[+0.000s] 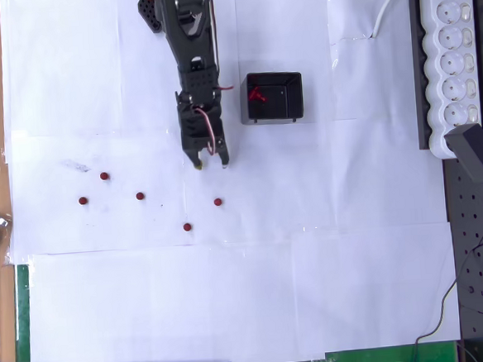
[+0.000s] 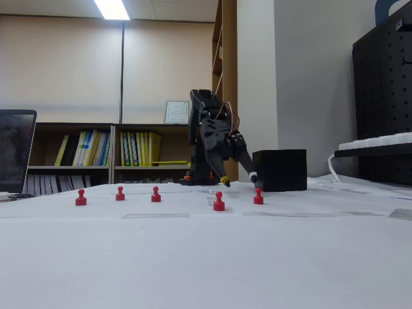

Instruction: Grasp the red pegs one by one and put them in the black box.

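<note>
Gripper (image 1: 209, 162) of the black arm (image 1: 189, 44) points down toward the white paper-covered table (image 1: 233, 297), its two fingers spread apart and holding nothing. In the fixed view the gripper (image 2: 239, 179) hangs with its tips just above the paper, one tip yellow-marked and the other white-marked.

Five red pegs stand upright on the paper, none touching another or the gripper. In the overhead view, three form a loose cluster at left: one peg (image 1: 104, 176), a second peg (image 1: 83, 200) lower left of it, and a third peg (image 1: 140, 196) to the right. A fourth peg (image 1: 187, 227) and a fifth peg (image 1: 217, 202) lie below the gripper, the fifth nearest to it. In the fixed view the same five stand in a row across the table, the rightmost one (image 2: 258, 196) just below the gripper tips.

Black box (image 1: 274, 97) sits to the right of the arm in the overhead view, near it but apart, with red peg material (image 1: 256, 93) visible inside at its left wall; the count inside cannot be told. A white power strip (image 1: 452, 50) lies along the right edge.
</note>
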